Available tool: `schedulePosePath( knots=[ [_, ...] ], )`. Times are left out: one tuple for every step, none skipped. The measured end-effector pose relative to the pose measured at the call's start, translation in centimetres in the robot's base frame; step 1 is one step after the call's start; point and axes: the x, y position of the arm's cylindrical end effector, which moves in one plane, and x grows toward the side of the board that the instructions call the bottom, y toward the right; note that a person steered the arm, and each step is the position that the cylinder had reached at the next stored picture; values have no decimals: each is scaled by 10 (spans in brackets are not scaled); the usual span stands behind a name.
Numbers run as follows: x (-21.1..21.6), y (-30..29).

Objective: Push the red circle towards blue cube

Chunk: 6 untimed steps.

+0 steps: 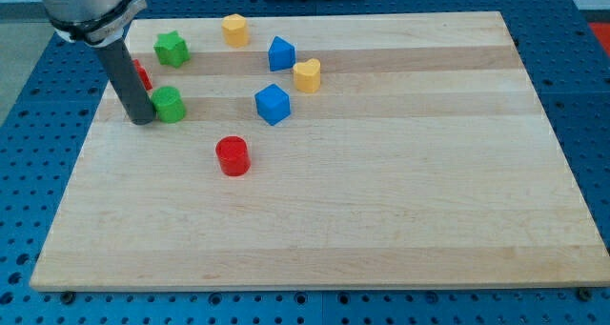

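Observation:
The red circle (232, 156) lies on the wooden board, left of the middle. The blue cube (272, 104) sits up and to the right of it, a short gap away. My tip (142, 121) rests on the board at the view's left, touching the left side of a green block (169, 105). The tip is well left of the red circle and slightly above it. A second blue block (280, 53) lies above the blue cube.
A red block (142, 75) is partly hidden behind the rod. A green star-like block (172, 49) and a yellow block (234, 29) lie near the board's top left. A yellow heart-like block (307, 75) sits right of the blue blocks.

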Motion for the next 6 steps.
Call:
schedulePosePath(
  knots=[
    [-10,0],
    [-10,-2],
    [3,-12],
    [36,-21],
    [83,-5],
    [128,57]
  ],
)
